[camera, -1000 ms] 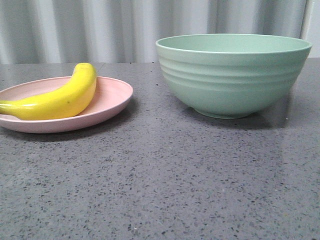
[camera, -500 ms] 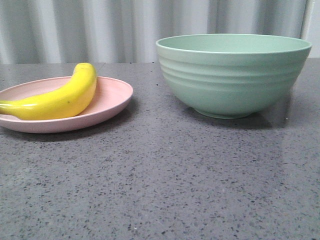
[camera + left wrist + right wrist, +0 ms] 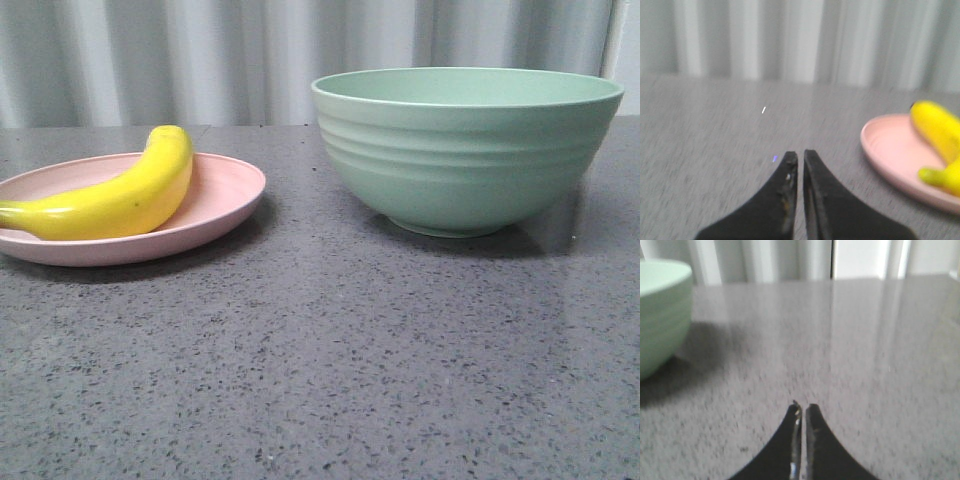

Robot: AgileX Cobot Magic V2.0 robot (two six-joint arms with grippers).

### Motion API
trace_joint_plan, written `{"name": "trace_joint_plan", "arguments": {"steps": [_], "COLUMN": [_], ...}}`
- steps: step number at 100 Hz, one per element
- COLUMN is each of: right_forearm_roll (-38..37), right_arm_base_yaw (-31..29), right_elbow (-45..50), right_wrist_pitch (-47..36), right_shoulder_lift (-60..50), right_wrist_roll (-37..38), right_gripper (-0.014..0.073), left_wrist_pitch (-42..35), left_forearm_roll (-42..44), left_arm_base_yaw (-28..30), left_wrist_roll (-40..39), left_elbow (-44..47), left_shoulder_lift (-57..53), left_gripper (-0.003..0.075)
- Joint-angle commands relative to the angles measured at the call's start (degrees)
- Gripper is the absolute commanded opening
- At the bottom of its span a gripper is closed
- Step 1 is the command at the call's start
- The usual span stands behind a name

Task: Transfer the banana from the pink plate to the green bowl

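The yellow banana [image 3: 120, 197] lies on the pink plate [image 3: 225, 195] at the left of the front view. The green bowl [image 3: 465, 150] stands upright to the right of the plate, apart from it. Neither gripper shows in the front view. In the left wrist view my left gripper [image 3: 800, 155] is shut and empty over bare table, with the plate [image 3: 890, 155] and banana [image 3: 937, 130] off to one side. In the right wrist view my right gripper [image 3: 803, 406] is shut and empty over the table, with the bowl [image 3: 660, 310] off to one side.
The grey speckled tabletop [image 3: 330, 360] runs between and in front of the plate and bowl. A pale curtain [image 3: 200, 60] hangs behind the table.
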Motion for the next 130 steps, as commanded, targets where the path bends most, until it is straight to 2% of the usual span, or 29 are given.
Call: {"name": "trace_joint_plan", "arguments": {"steps": [1, 11, 23, 28, 41, 48, 62, 79, 86, 99, 104, 108, 130], "right_forearm_roll": [-0.08, 0.40, 0.40, 0.40, 0.40, 0.49, 1.13, 2.69, 3.23, 3.23, 3.59, 3.59, 3.59], "right_arm_base_yaw": [-0.28, -0.28, -0.28, -0.28, -0.28, -0.28, -0.28, -0.28, -0.28, -0.28, -0.28, -0.28, -0.28], "right_elbow": [1.50, 1.50, 0.58, -0.77, -6.50, -9.85, -16.91, -25.48, -26.52, -26.41, -26.16, -25.78, -25.08], "right_wrist_pitch": [-9.46, -14.93, -17.15, -14.56, -3.08, 0.95, 8.02, 16.29, 16.41, 16.41, 16.43, 16.56, 18.22], "right_shoulder_lift": [-1.04, -1.04, -1.04, -1.04, 0.25, 2.12, 7.82, 15.86, 17.71, 19.16, 19.16, 19.16, 19.16], "right_wrist_roll": [-0.03, -0.03, -0.03, 0.09, 0.70, 0.70, 0.70, 0.70, 0.70, 0.70, 0.70, 0.70, 0.70], "right_gripper": [-0.0072, -0.0072, -0.0072, -0.0072, -0.0072, -0.0071, -0.0071, -0.0072, -0.0072, -0.0072, -0.0072, -0.0072, -0.0072], "left_wrist_pitch": [-10.26, -16.12, -17.47, -15.96, -5.10, -1.86, -1.63, -3.35, -4.39, -6.94, -8.00, -8.83, -4.20], "left_forearm_roll": [0.29, 0.29, 0.29, 0.29, 0.29, 0.29, 0.29, 0.29, 0.29, 0.29, -0.80, -1.16, 1.77], "left_arm_base_yaw": [-0.40, -0.40, -0.40, -0.40, -0.40, -0.40, -0.40, -0.40, -0.40, -0.51, -0.51, -0.51, -2.62], "left_wrist_roll": [-0.40, -0.40, -0.40, -0.40, -0.40, -0.40, -0.40, -0.40, -0.40, -0.40, -0.52, -0.52, -0.52], "left_elbow": [1.50, 1.33, -1.01, -2.87, -10.78, -14.99, -20.51, -21.55, -21.55, -21.55, -21.55, -21.55, -24.62], "left_shoulder_lift": [-1.88, -1.88, -1.88, -1.62, 1.59, 4.42, 10.47, 15.46, 16.69, 17.71, 17.71, 17.98, 23.97], "left_gripper": [-0.0019, -0.0019, -0.0019, -0.0019, -0.0019, -0.0019, -0.0019, -0.0015, 0.0048, 0.0375, 0.0456, 0.0480, 0.0442]}}
